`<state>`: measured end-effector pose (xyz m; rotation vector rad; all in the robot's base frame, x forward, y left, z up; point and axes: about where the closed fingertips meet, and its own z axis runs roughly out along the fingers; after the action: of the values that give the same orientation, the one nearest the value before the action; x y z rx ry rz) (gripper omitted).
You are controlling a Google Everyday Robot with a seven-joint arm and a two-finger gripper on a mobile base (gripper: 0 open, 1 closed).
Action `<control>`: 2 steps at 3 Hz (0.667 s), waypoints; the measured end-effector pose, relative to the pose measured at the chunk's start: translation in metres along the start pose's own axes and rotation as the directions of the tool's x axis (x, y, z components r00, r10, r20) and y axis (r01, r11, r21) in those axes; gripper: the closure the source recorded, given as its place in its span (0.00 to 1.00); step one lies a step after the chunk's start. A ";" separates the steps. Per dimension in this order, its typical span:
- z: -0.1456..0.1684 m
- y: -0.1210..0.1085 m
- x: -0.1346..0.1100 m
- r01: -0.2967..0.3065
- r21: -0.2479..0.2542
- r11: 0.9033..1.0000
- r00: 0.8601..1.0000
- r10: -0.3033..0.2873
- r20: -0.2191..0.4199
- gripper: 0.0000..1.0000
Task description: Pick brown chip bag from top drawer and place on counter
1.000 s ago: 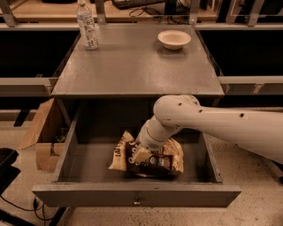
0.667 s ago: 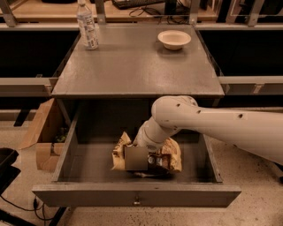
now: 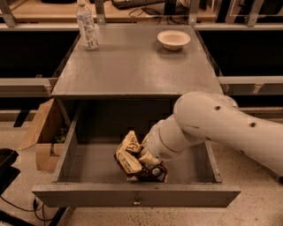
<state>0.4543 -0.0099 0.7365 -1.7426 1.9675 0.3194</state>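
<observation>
The brown chip bag (image 3: 129, 158) is crumpled and bunched up, tilted on edge in the open top drawer (image 3: 88, 195), near its front middle. My gripper (image 3: 148, 162) reaches down into the drawer from the right and is shut on the bag's right side. The thick white wrist hides most of the fingers. The white arm crosses the drawer's right half. The counter (image 3: 132, 66) is the grey top above the drawer.
A clear water bottle (image 3: 86, 26) stands at the counter's back left and a white bowl (image 3: 174, 39) at its back right. A cardboard box (image 3: 42, 132) sits on the floor left of the drawer. A wooden desk (image 3: 44, 11) with cables lies behind.
The bag lay flatter on the drawer floor; now it is bunched up and pulled slightly upward in the gripper. The wrist has shifted with it.
</observation>
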 end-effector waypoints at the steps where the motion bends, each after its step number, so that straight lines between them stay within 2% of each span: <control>1: -0.079 0.000 -0.011 -0.004 0.073 0.997 1.000 0.006 -0.029 1.00; 2: -0.145 -0.039 -0.019 0.015 0.117 0.993 0.995 -0.003 -0.096 1.00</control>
<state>0.4641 -0.0688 0.8751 -1.7197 2.0016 0.1159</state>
